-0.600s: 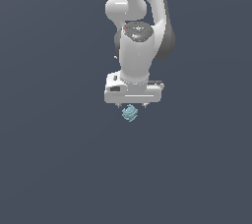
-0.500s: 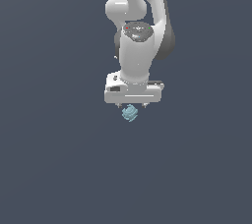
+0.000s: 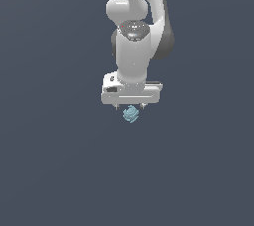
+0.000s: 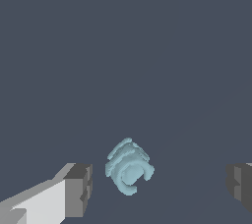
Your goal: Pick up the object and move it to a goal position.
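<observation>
The object is a tiny pale blue-teal lumpy blob with ridges. In the exterior view it shows just below the white gripper, whose hand points down over it. In the wrist view the object lies between the two grey fingertips, with a clear gap on each side. The gripper is open and touches nothing. The fingers are mostly hidden behind the hand in the exterior view.
A plain dark grey-blue surface fills both views. The white arm rises from the gripper to the top of the exterior view. No other objects show.
</observation>
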Controlling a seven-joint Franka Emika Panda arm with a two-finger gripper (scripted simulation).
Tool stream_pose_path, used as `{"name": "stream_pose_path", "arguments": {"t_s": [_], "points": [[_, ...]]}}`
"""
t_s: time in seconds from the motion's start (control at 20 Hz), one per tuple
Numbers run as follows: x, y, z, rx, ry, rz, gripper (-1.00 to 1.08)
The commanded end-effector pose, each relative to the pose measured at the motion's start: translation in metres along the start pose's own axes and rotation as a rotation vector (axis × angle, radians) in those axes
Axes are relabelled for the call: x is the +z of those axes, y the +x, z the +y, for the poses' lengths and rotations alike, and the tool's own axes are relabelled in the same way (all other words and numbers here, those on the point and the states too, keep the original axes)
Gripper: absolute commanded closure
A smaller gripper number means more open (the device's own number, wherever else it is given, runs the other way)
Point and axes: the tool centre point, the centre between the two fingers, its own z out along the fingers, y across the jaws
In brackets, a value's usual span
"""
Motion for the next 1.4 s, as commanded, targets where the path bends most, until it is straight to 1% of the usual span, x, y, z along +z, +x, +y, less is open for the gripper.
{"name": "stream_pose_path", "arguments": {"t_s": [0.0, 0.3, 0.65, 0.9, 1.35], "points": [[0.000, 0.000, 0.000, -0.002, 0.000, -0.001, -0.92], [0.005, -0.002, 0.000, -0.032, 0.000, -0.002, -0.92], [0.021, -0.010, -0.001, -0.128, 0.001, -0.006, -0.92], [0.038, -0.019, -0.002, -0.238, 0.003, -0.010, -0.92], [0.074, -0.043, -0.006, -0.484, 0.013, -0.017, -0.92]]}}
